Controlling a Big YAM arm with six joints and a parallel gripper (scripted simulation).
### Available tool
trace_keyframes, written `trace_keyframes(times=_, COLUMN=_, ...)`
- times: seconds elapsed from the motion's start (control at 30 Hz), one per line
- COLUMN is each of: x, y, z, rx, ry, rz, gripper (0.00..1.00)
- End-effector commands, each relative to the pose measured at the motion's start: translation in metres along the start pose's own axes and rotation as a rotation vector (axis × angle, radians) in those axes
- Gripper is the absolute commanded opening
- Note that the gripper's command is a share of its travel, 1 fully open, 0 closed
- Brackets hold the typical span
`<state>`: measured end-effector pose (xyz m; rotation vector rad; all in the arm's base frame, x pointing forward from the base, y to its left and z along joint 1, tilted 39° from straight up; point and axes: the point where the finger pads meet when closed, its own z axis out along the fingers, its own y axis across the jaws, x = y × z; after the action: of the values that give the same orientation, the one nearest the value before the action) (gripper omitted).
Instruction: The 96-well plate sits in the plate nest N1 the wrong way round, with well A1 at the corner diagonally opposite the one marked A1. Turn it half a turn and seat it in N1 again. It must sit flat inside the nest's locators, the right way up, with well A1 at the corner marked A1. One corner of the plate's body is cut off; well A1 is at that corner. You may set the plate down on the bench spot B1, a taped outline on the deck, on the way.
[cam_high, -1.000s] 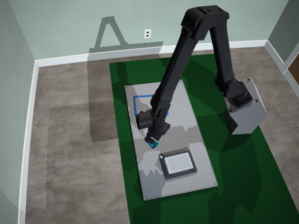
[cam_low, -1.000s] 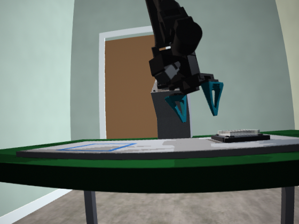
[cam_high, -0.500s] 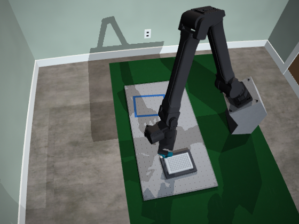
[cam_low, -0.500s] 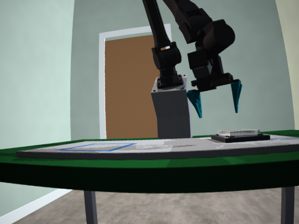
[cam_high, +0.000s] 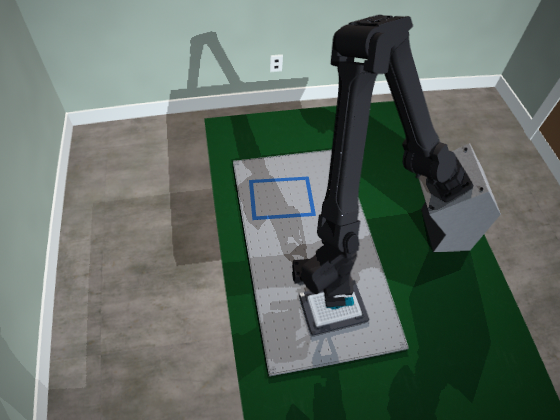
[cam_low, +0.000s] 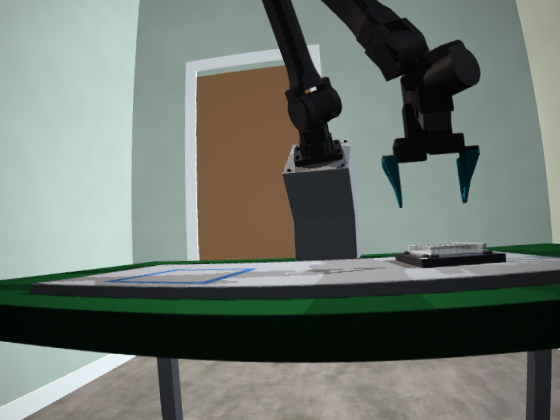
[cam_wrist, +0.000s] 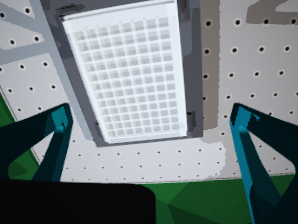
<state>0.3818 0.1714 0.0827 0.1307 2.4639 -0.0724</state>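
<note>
The white 96-well plate (cam_high: 322, 315) (cam_low: 445, 248) (cam_wrist: 132, 75) lies flat in the dark nest N1 (cam_high: 342, 326) (cam_low: 465, 259) (cam_wrist: 194, 90), wells up. In the wrist view its lower left corner looks cut off. A small white mark shows at the nest's back left corner in the top view; the wrist view does not show that corner. My gripper (cam_high: 341, 304) (cam_low: 433, 204) (cam_wrist: 151, 111) is open and empty, pointing down well above the plate. In the wrist view its teal fingers stand wide, one to each side of the plate's lower end.
The blue taped outline B1 (cam_high: 280, 178) (cam_low: 165, 282) is at the far end of the perforated deck (cam_high: 277, 345) (cam_low: 350, 275). The deck lies on a green table top (cam_high: 225, 200). The arm's grey pedestal (cam_high: 462, 225) (cam_low: 322, 215) stands beyond the deck's side.
</note>
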Motion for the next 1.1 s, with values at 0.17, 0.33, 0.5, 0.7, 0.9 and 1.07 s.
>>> trace_keyframes(times=0.17, x=0.024, y=0.020, z=-0.008, rx=0.012, ry=0.001, rz=-0.184, gripper=1.00)
trace_keyframes(times=0.33, x=0.017, y=0.014, z=-0.005, rx=0.023, ry=-0.001, rz=-0.162, gripper=1.00)
trace_keyframes(times=0.5, x=0.017, y=0.014, z=-0.005, rx=0.023, ry=0.000, rz=-0.162, gripper=1.00)
trace_keyframes(times=0.7, x=0.017, y=0.014, z=-0.005, rx=0.023, ry=0.000, rz=-0.158, gripper=1.00)
trace_keyframes(times=0.9, x=0.017, y=0.014, z=-0.005, rx=0.023, ry=0.000, rz=-0.158, gripper=1.00)
trace_keyframes(times=1.07, x=0.017, y=0.014, z=-0.005, rx=0.023, ry=0.000, rz=-0.158, gripper=1.00)
